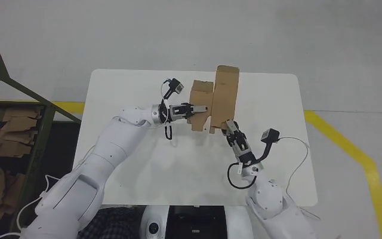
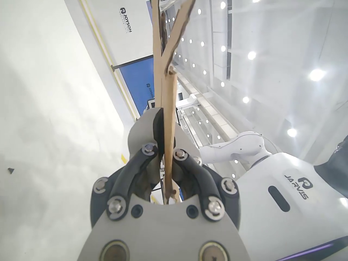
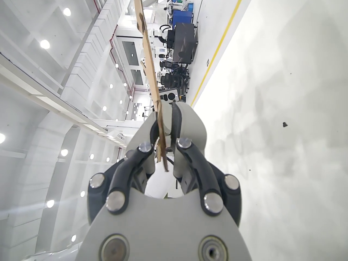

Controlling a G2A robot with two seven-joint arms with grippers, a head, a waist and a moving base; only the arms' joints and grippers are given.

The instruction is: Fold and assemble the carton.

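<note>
L arm extends from the near-left, forearm angled across the table (image 1: 149, 173). Its wrist is turned so the left gripper (image 1: 202, 109) points sideways toward the robot's right. It's clamped tight on the left edge of the carton (image 1: 219, 95). R arm extends from the near-right, forearm angled inward & away. The right gripper (image 1: 230, 126) points away from the robot and is slightly open and opening around the carton's near edge. Both wrist views show the board edge-on betw. the fingers. In the left wrist view two layers sit together in the grip, then split into a V farther out.

Carton is flat-ish, not assembled, held by the left gripper over the far-centre of the table. Long axis runs near-to-far. The taller panel is on the right, its far flap reaching past the table's far edge; a shorter panel is on the left.

Room: tabletop stretches wide on the near side & to either side of the carton; the far edge is close. A rack w/ stacked cardboard (image 1: 18, 128) stands off the table's left, and a yellow floor line (image 1: 343, 140) runs off to the right.
</note>
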